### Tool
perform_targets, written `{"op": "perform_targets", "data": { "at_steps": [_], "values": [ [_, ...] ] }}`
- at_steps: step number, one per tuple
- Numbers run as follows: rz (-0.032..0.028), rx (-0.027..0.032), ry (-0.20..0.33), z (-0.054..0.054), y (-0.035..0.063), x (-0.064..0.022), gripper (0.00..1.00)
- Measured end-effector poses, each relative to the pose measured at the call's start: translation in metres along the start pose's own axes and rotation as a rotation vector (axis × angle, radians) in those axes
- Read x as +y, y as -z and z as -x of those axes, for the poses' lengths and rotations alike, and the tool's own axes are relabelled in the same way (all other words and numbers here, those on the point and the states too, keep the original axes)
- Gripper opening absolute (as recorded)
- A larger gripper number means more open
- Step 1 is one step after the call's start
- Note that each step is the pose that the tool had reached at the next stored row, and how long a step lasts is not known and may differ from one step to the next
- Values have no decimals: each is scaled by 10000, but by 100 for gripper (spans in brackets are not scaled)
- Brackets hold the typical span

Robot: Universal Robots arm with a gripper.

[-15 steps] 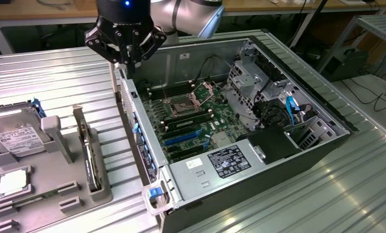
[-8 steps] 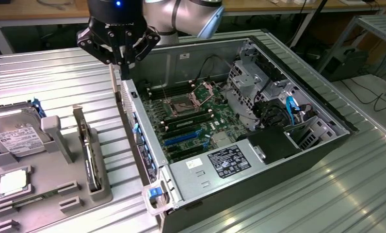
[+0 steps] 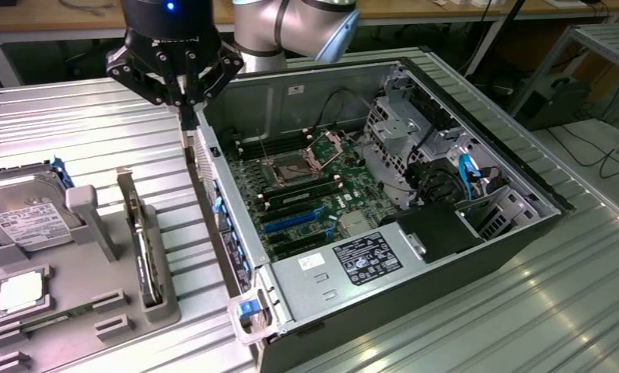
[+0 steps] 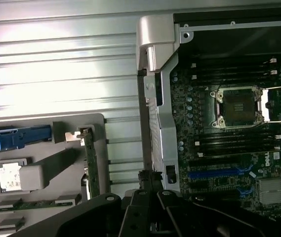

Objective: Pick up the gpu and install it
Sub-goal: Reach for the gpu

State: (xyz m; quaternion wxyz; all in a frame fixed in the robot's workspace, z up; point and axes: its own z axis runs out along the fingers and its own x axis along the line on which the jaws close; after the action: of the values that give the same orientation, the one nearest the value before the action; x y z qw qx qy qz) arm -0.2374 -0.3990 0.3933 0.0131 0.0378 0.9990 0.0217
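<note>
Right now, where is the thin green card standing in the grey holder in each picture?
Exterior view: the thin green gpu card stands on edge in the grey plastic holder, at the exterior view's left, beside the open computer case.
Wrist view: on edge in that holder, between the small silver chip and the case.
Shared landmark: the square processor socket inside the case.
</note>
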Motion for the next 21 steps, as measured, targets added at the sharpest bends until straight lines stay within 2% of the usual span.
{"op": "perform_targets", "data": {
  "at_steps": [10, 15, 21],
  "values": [
    [-1, 1, -1, -158, 4, -12, 10],
    [-62, -4, 1, -191, 5, -14, 10],
    [-62, 1, 150, -248, 6, -19, 10]
  ]
}}
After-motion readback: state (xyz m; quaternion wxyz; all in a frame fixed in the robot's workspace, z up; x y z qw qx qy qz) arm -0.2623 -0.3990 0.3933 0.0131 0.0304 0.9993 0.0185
